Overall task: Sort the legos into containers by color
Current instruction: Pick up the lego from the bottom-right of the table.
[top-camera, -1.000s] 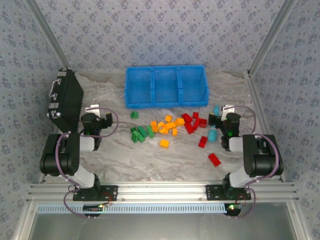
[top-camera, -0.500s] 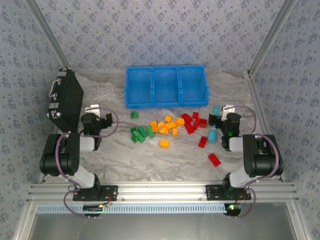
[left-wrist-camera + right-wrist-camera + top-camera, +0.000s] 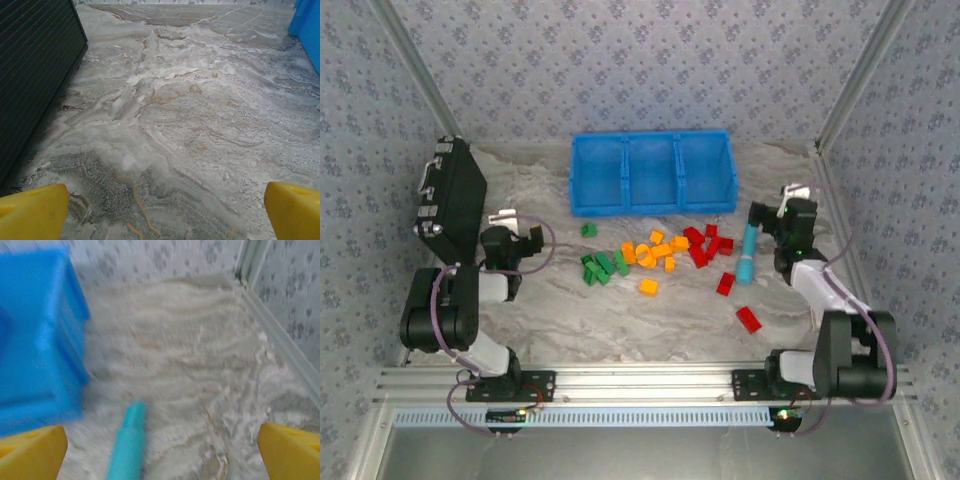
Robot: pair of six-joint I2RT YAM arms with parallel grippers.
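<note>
There go the right fingers (image 3: pixel 287 450), just lifted higher, spread wide and empty over the teal piece (image 3: pixel 127 445). The left fingers (image 3: pixel 32 212) gape wide too, holding nothing. The legos (image 3: pixel 660 255) lie scattered mid-worktop (image 3: pixel 200 125), just near of the blue bin (image 3: pixel 650 205); by the look of it, sorting hasn't begun.

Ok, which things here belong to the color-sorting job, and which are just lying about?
Part of the job: red legos, orange legos, green legos, blue three-compartment bin.
Just lying about: black case, slim teal piece.
</note>
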